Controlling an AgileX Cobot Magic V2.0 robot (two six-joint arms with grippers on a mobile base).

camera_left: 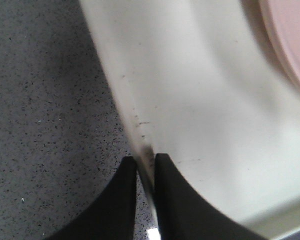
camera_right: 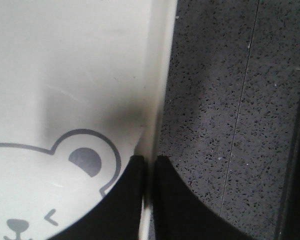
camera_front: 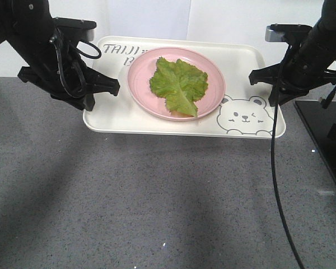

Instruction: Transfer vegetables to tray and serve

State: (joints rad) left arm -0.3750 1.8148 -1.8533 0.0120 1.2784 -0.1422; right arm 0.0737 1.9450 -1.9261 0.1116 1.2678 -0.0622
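Front-facing view: left claw [camera_front: 113, 87] and right claw [camera_front: 254, 75] each clamp a short-side rim of the tray [camera_front: 109, 120], lettuce [camera_front: 179, 84] centred between them.

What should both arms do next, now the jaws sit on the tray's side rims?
Probably hold both arms still, keeping the lifted tray level. The left gripper and right gripper each pinch a rim of the tray, jaws closed on it. The lettuce leaf lies loose on the pink plate, so any tilt could slide the plate.
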